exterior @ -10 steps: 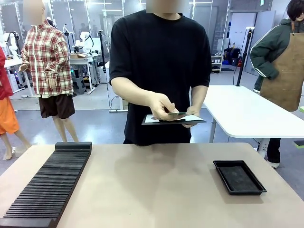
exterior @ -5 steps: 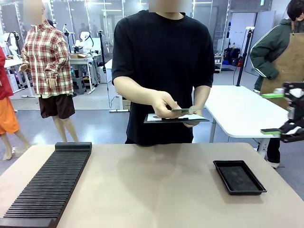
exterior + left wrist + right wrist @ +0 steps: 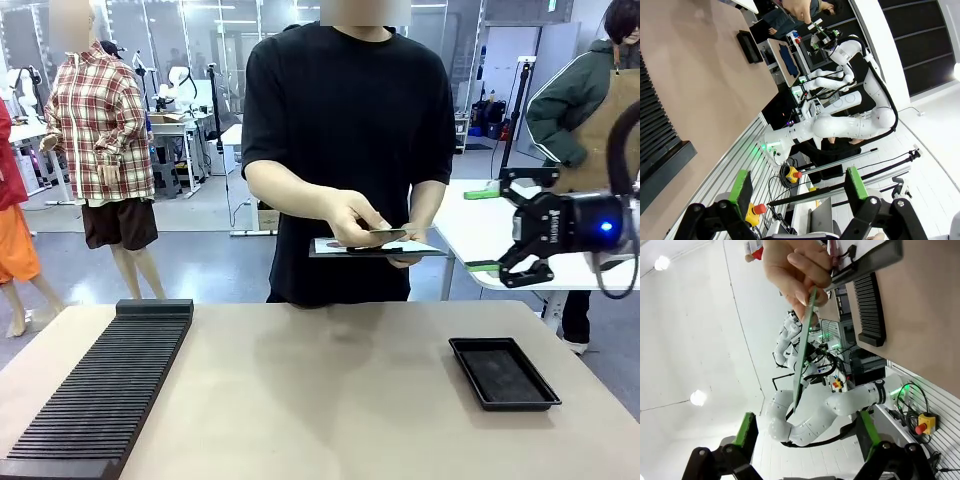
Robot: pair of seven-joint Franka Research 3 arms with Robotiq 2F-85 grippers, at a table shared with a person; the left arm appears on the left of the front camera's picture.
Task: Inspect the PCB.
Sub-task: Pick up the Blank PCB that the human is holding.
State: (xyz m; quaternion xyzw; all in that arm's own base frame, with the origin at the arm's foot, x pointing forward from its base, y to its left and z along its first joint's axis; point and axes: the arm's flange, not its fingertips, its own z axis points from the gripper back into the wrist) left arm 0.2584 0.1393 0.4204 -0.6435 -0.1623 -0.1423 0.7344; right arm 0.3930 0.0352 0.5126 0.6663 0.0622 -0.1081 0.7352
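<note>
Across the table a person holds the PCB [image 3: 386, 232], a thin green board seen edge-on, in one hand [image 3: 352, 218] just above a dark clipboard [image 3: 378, 249]. To the right of it and level with it hangs my right gripper [image 3: 483, 228], open, its green pads pointing at the board with a gap between. In the right wrist view the PCB [image 3: 804, 340] stands as a narrow green strip ahead of my open right gripper [image 3: 806, 432], pinched by the person's fingers [image 3: 795, 270]. My left gripper [image 3: 800, 185] is open and holds nothing.
A shallow black tray [image 3: 503, 372] lies on the tan table [image 3: 320, 400] at the right. A long black slotted rack [image 3: 100, 390] runs along the left side. A white table [image 3: 520, 235] stands behind my right arm, and another person stands beyond it.
My right arm has come in from the right edge and moved left toward the person's hands, jaws staying open. The person has kept the board over the clipboard, shifting slightly right.
</note>
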